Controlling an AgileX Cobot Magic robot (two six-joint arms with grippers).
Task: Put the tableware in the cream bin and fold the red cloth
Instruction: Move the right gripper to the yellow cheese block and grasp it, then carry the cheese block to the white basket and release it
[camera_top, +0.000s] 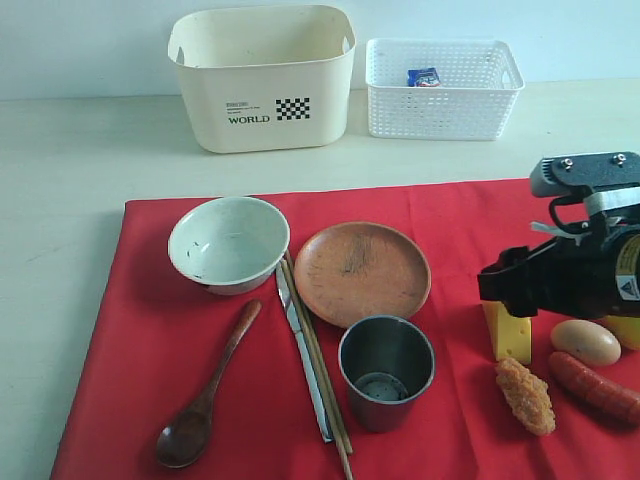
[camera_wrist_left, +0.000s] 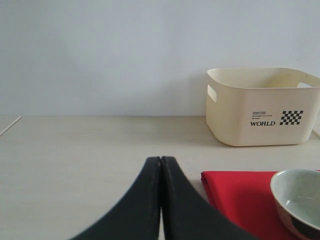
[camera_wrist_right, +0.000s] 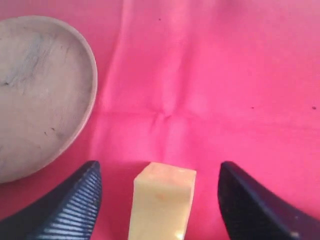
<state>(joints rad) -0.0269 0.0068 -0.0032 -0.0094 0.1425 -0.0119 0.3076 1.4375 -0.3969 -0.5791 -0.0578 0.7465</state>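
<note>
my right gripper (camera_wrist_right: 160, 167) gapes astride the cheese block (camera_wrist_right: 160, 205), holding nothing; brown plate (camera_top: 362, 272) sits near on the red cloth (camera_top: 150, 320), so i'd rise straight clear, then pinch its rim.

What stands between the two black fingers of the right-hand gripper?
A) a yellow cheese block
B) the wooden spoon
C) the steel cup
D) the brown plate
A: in the right wrist view the yellow cheese block stands on the red cloth between the fingers of the open right gripper, with a gap on each side.
</note>
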